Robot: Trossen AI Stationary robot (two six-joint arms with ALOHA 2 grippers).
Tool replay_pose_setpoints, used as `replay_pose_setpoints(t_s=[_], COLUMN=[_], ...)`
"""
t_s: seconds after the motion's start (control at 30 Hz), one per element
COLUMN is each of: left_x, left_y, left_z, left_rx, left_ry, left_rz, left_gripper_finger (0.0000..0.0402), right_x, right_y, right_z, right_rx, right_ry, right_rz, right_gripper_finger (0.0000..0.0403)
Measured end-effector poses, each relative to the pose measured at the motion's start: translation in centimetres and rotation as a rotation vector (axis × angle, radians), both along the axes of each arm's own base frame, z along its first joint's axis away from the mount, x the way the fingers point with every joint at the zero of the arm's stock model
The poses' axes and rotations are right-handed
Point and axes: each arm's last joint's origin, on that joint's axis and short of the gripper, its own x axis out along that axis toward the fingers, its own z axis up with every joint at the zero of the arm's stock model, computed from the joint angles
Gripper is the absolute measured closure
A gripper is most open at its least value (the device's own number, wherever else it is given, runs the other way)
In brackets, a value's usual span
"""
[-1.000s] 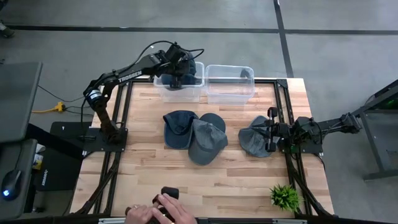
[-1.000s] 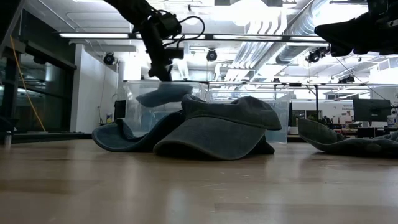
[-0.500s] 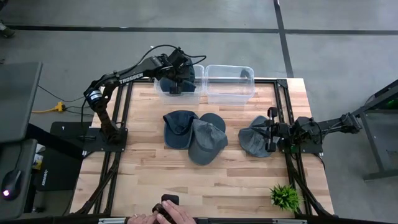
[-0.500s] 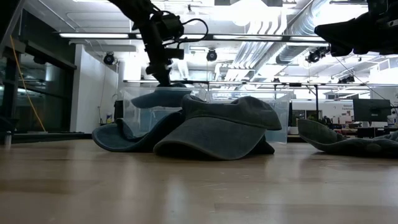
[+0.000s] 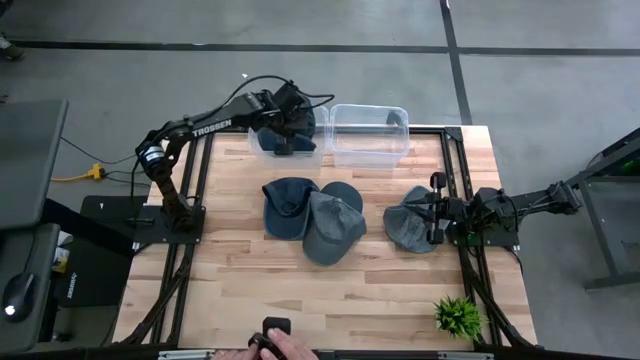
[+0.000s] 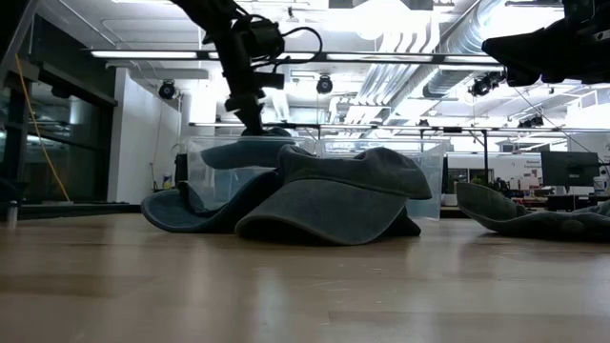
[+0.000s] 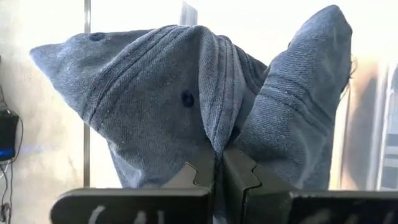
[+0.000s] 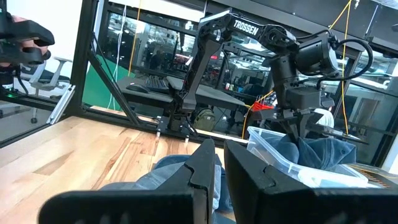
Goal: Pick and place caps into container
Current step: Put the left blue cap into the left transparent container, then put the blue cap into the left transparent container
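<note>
My left gripper (image 5: 287, 138) (image 6: 255, 129) (image 7: 219, 163) is over the left clear container (image 6: 202, 162) at the table's far edge, shut on a blue cap (image 5: 272, 135) (image 6: 243, 152). The right clear container (image 5: 370, 135) stands beside it. A navy cap (image 5: 288, 205) and a grey cap (image 5: 332, 228) lie overlapping at mid-table, the grey one's edge on the navy one. Another grey cap (image 5: 408, 222) (image 6: 534, 221) lies near the right edge. My right gripper (image 5: 437, 210) (image 8: 219, 165) hangs shut above that cap's right side, well off the table in the low view. My left gripper pinches a bunched fold of the cap's crown (image 7: 214, 140) between its two fingers, coming from above and pointing down. The cap hangs below the fingers, spread wide, with its lower part inside the left container's walls (image 6: 286, 157).
A person's hand (image 5: 280, 345) holds a small dark object at the table's near edge. A small green plant (image 5: 458, 317) stands at the near right corner. Bare wood lies between the mid-table caps and the near edge.
My left gripper, still shut on the blue cap, has moved a little down and toward the near edge over the left container, and the cap has gone with it. The person's hand at the near edge has drawn back.
</note>
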Motion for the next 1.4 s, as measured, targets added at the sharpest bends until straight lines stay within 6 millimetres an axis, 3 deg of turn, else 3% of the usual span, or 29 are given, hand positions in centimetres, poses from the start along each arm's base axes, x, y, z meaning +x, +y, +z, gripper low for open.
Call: replay_pose_setpoints(t_s=[0.37, 0.83, 1.17, 1.4], left_x=[-0.1, 0.2, -1.9, -4.2], left_y=[0.0, -0.9, -3.5, -6.5], left_z=[-0.1, 0.1, 4.5, 7.3], left_rx=[-0.005, 0.077, 0.174, 0.057], left_ry=[0.009, 0.08, -0.014, -0.168], left_rz=[0.008, 0.021, 0.067, 0.104], left_gripper_finger=[0.0347, 0.0192, 0.018, 0.018], right_x=[0.0, 0.0, 0.0, 0.0], right_y=[0.0, 0.0, 0.0, 0.0], right_z=[0.0, 0.0, 0.0, 0.0], right_rx=[0.0, 0.0, 0.0, 0.0], right_ry=[0.0, 0.0, 0.0, 0.0], right_rz=[0.0, 0.0, 0.0, 0.0], right_gripper_finger=[0.037, 0.037, 0.037, 0.037])
